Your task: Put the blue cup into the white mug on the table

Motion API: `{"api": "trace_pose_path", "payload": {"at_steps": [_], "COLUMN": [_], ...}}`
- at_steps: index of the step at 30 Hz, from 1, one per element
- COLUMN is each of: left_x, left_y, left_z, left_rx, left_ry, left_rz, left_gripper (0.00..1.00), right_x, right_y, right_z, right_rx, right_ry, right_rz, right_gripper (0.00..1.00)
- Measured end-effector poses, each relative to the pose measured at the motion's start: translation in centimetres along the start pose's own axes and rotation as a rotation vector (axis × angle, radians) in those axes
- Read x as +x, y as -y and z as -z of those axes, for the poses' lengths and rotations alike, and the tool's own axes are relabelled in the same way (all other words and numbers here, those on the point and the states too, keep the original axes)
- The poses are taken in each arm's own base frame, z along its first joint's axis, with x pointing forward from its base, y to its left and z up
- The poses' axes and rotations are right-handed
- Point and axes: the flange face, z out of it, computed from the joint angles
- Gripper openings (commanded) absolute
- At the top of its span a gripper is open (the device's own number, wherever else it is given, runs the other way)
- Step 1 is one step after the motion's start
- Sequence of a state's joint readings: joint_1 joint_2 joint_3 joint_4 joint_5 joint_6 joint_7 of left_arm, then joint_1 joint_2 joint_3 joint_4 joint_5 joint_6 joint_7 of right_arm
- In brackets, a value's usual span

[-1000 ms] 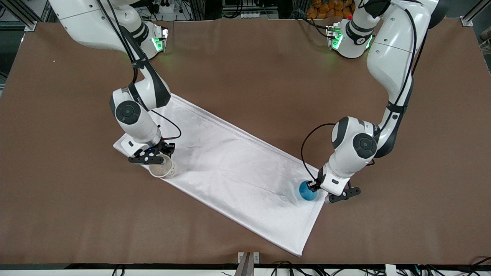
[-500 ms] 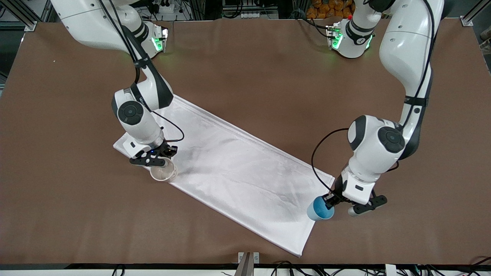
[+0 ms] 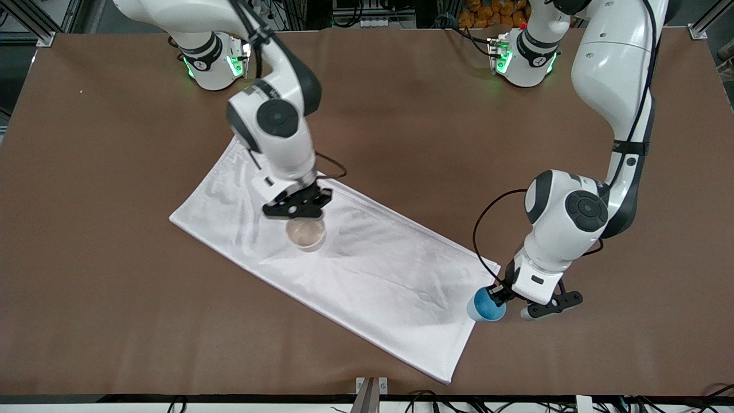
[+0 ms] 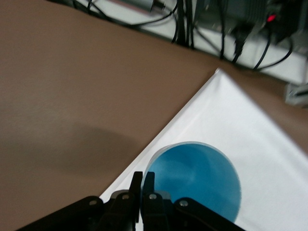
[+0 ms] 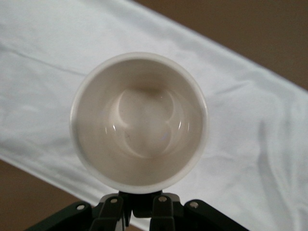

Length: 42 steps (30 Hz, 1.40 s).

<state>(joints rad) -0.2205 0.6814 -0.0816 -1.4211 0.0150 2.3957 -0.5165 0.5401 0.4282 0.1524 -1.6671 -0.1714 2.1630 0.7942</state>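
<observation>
The carrying step is judged to be in hand: the blue cup (image 3: 486, 306) is pinched by its rim in the left tool (image 3: 519, 304), held over the corner of the white cloth (image 3: 367, 269) at the left arm's end of the desk (image 3: 114, 287); in the left wrist view the fingers (image 4: 149, 185) are seen pressed together on the cup's rim. The white mug (image 3: 306, 233) is gripped by the right tool (image 3: 298, 207) by its rim, upright, over the middle of the cloth, just below that tool; whether it rests on the cloth or hangs above it cannot be told. The two are well apart. The mug is seen empty; the cup likewise holds nothing. The next move is judged to call for the mug to be set down on the bare desk, apart from the cup, and released.
</observation>
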Motion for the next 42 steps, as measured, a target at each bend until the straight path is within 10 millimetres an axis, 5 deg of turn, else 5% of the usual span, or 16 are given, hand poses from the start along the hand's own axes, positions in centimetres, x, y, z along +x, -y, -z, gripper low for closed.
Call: {"api": "trace_pose_path", "payload": {"at_steps": [7,15,23,30,33,36,37,38,39,42], "left_x": [0.3,-0.2,-3.1,-4.4,-4.4,-4.4,-4.3,-4.2,-4.1,-3.8], "left_y": [4.2,8.0,7.2,6.4,5.9,5.3,5.2,5.1,5.1,5.2], "left_z": [2.4,5.1,5.9,6.7,7.3,8.0,8.2,8.4,8.7,9.4], "left_rx": [0.091,0.121,0.131,0.137,0.134,0.135,0.14,0.146,0.152,0.158], "left_ry": [0.166,0.249,0.282,0.283,0.272,0.256,0.249,0.242,0.235,0.217], "left_rz": [-0.185,-0.246,-0.251,-0.231,-0.222,-0.219,-0.221,-0.224,-0.228,-0.23], "left_gripper": [0.0,0.0,0.0,0.0,0.0,0.0,0.0,0.0,0.0,0.0], "right_x": [-5.3,-12.4,-17.0,-18.6,-18.4,-18.2,-18.1,-18.0,-17.9,-17.5], "right_y": [9.1,18.4,22.6,23.8,23.9,23.9,23.9,23.8,23.8,23.7], "right_z": [-0.2,-3.9,-6.1,-8.2,-9.1,-9.9,-10.1,-10.2,-10.3,-10.3], "right_rx": [0.041,0.075,0.12,0.111,0.108,0.108,0.107,0.107,0.106,0.107], "right_ry": [-0.005,0.012,0.005,-0.003,-0.018,-0.031,-0.034,-0.035,-0.035,-0.038], "right_rz": [0.051,0.131,0.2,0.239,0.249,0.255,0.255,0.254,0.252,0.248], "right_gripper": [0.0,0.0,0.0,0.0,0.1,0.34,0.52,0.84,1.0,1.0]}}
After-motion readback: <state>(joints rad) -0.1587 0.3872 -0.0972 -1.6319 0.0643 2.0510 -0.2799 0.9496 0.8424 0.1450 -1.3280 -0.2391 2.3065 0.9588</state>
